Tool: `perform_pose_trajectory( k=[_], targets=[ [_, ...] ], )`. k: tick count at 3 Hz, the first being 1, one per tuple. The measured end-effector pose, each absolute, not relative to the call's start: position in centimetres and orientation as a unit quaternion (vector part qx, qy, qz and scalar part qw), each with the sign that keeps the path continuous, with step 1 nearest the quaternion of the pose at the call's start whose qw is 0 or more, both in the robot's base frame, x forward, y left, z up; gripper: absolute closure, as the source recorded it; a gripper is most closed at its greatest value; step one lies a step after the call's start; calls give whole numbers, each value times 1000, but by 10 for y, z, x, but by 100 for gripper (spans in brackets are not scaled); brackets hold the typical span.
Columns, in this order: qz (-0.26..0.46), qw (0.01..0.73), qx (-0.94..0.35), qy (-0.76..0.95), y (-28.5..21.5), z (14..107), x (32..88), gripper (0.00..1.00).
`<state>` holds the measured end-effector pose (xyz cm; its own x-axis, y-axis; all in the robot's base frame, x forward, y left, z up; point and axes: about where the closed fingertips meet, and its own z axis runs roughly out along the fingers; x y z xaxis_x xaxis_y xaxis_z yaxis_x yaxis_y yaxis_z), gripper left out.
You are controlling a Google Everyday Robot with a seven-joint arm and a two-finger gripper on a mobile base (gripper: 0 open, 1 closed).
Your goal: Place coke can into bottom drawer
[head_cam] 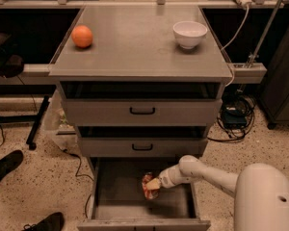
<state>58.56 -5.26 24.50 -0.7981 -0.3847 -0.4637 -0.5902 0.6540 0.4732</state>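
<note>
The coke can (148,186), red and white, is inside the open bottom drawer (115,196) of the grey cabinet, near the middle of its tray, low and close to the floor of the tray. My gripper (154,184) reaches in from the right on a white arm and is shut on the can's right side. Whether the can rests on the tray floor or hangs just above it I cannot tell.
The cabinet top (139,42) holds an orange (82,36) at the left and a white bowl (190,33) at the right. Two upper drawers with black handles (142,111) are slightly open. Shoes (5,165) and cables lie on the floor to the left.
</note>
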Motion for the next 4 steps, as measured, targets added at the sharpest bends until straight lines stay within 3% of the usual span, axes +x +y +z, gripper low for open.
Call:
perform_pose_trajectory(
  k=[2,4],
  targets=[
    [380,56,-230,894,-55,185,567,100],
    [416,-3,-205,886,-54,165,549,58]
  ],
)
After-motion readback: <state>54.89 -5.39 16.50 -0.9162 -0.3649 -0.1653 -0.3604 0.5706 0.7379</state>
